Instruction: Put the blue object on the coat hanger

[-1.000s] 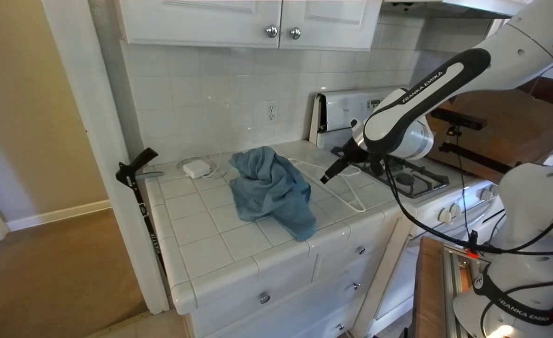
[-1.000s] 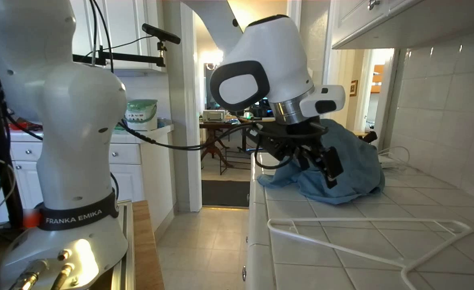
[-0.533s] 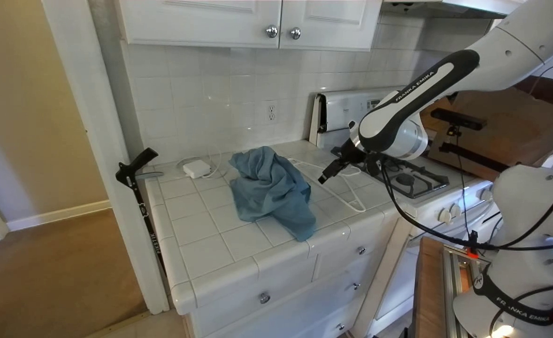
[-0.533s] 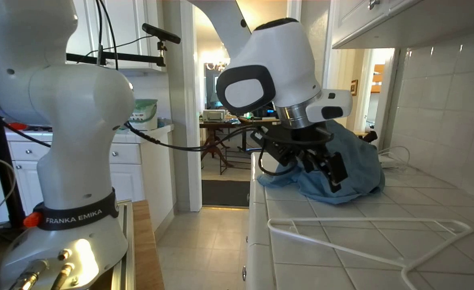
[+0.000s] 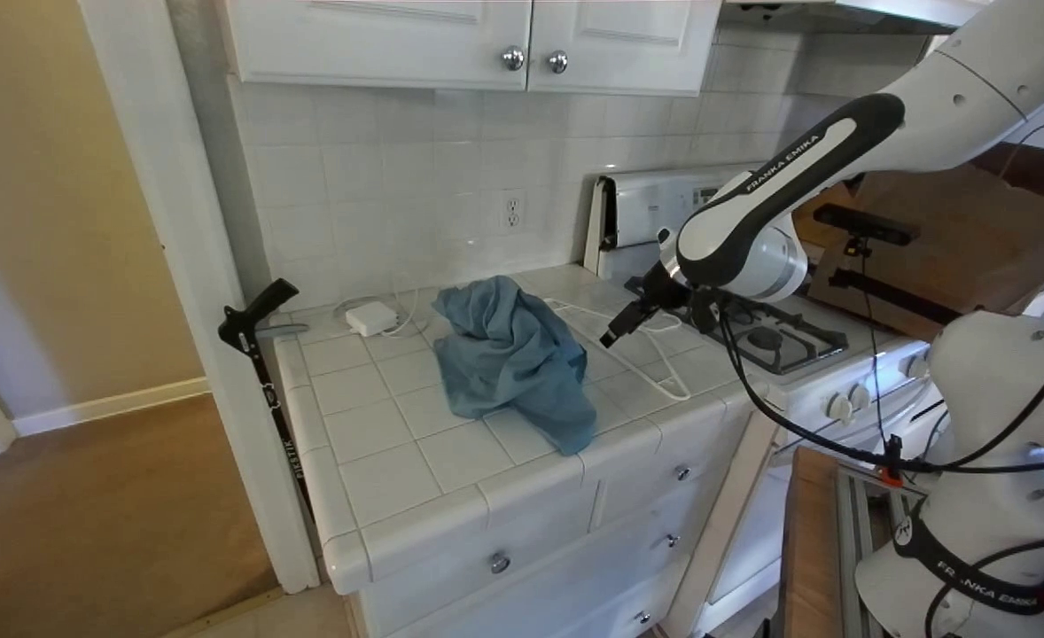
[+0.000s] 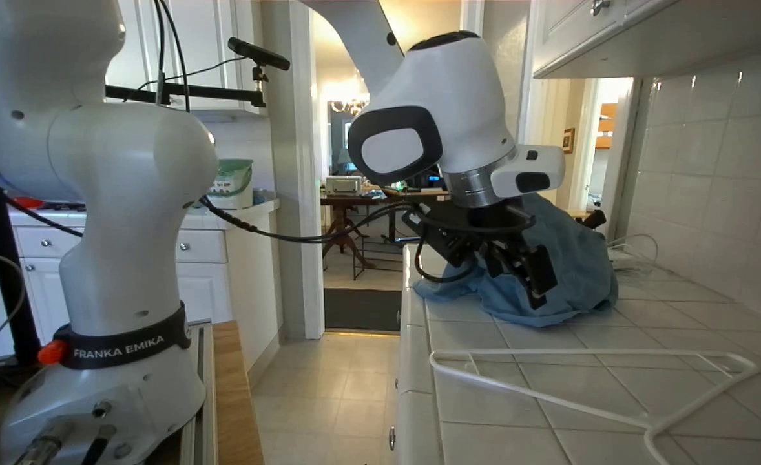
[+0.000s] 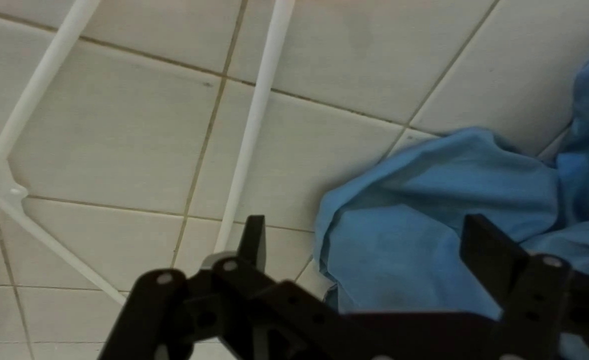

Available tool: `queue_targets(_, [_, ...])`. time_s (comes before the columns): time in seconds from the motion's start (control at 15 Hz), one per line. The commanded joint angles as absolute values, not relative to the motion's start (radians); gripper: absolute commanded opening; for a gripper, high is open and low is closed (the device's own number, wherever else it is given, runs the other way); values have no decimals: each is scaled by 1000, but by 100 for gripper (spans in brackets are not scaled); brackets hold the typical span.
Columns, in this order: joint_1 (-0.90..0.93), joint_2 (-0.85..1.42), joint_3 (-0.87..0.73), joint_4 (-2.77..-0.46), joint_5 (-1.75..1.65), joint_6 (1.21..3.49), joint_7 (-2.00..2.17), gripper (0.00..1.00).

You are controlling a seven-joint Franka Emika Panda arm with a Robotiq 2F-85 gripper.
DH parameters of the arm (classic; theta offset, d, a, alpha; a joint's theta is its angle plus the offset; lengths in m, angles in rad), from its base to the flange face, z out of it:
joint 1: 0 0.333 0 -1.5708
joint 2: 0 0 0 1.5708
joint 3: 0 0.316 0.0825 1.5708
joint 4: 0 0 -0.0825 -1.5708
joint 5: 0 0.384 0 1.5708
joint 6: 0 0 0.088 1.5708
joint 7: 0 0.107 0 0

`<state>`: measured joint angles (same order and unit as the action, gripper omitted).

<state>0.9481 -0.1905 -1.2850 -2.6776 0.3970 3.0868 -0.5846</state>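
A crumpled blue cloth (image 5: 513, 363) lies heaped on the white tiled counter; it also shows in an exterior view (image 6: 581, 271), partly behind the gripper, and at the right of the wrist view (image 7: 404, 250). A white coat hanger (image 6: 568, 352) lies flat on the counter beside the cloth, on the stove side; its rods show at the left of the wrist view (image 7: 252, 120). My gripper (image 5: 611, 338) is open and empty above the counter, over the gap between hanger and cloth. In the wrist view its fingers (image 7: 364, 222) stand wide apart, with the cloth's near edge below between them.
A gas stove (image 5: 766, 341) adjoins the counter on the hanger's side. A white power adapter with cord (image 5: 371, 317) lies behind the cloth near the wall. A black grabber stick (image 5: 261, 323) leans at the counter's far end. Cabinets (image 5: 380, 40) hang above.
My gripper has moved slightly towards the cloth since one second ago, then held still over the last half second. The light on the arm's base has gone out. Cloth and hanger are unchanged.
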Motion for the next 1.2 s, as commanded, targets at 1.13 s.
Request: queue_targets(1.13, [1339, -444, -1758, -2616, 369, 3150, -762, 100])
